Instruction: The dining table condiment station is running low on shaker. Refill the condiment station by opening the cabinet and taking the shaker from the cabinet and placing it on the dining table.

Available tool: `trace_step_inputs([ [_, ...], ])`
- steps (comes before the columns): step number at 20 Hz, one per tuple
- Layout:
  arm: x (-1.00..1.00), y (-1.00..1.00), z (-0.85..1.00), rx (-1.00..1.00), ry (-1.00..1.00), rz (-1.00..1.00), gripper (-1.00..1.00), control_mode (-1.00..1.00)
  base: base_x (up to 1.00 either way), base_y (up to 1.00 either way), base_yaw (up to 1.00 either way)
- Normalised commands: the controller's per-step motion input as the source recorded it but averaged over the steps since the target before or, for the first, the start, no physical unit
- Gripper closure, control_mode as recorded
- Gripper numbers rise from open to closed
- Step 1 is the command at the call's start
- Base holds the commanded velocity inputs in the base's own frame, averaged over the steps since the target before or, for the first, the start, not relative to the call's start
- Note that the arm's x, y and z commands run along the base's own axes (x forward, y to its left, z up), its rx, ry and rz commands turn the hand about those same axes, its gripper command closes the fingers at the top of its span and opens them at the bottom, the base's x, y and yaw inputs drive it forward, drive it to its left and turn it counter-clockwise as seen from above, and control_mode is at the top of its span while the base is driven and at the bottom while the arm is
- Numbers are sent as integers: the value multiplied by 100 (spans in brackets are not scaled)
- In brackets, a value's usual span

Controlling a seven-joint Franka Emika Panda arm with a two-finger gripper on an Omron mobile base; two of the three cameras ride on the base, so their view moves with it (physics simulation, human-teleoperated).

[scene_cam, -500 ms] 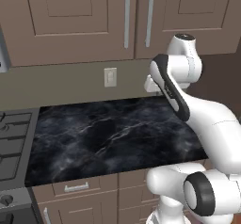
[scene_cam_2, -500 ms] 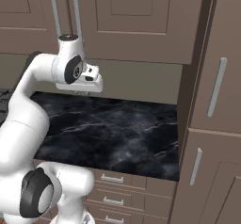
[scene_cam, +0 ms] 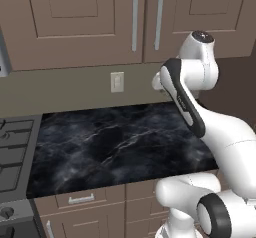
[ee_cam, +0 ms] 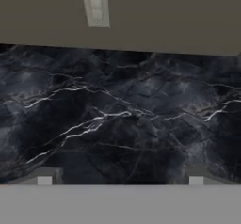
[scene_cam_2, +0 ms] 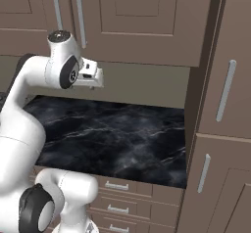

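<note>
My gripper (ee_cam: 120,180), jaws wide apart, faces the countertop (ee_cam: 117,119); the cabinet (scene_cam: 155,19) handle stands upright above it

A black marble-look bench (scene_cam: 120,147) with white veins runs below a taupe wall holding a white light switch (scene_cam: 117,82). Brown drawer fronts (scene_cam: 82,199) sit beneath; a dark stovetop (scene_cam: 12,152) adjoins its left end.

Kitchen: marble worktop (scene_cam: 125,147), stove (scene_cam: 12,152), brown wall cabinets (scene_cam: 80,22)
</note>
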Motion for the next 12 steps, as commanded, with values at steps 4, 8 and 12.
trace_step_inputs([
  [4,0,31,68,0,-40,0,-100,-100,0,0,0],
  [8,0,30,69,0,-33,0,-100,-100,0,0,0],
  [12,0,37,55,0,-32,0,-100,-100,0,0,0],
])
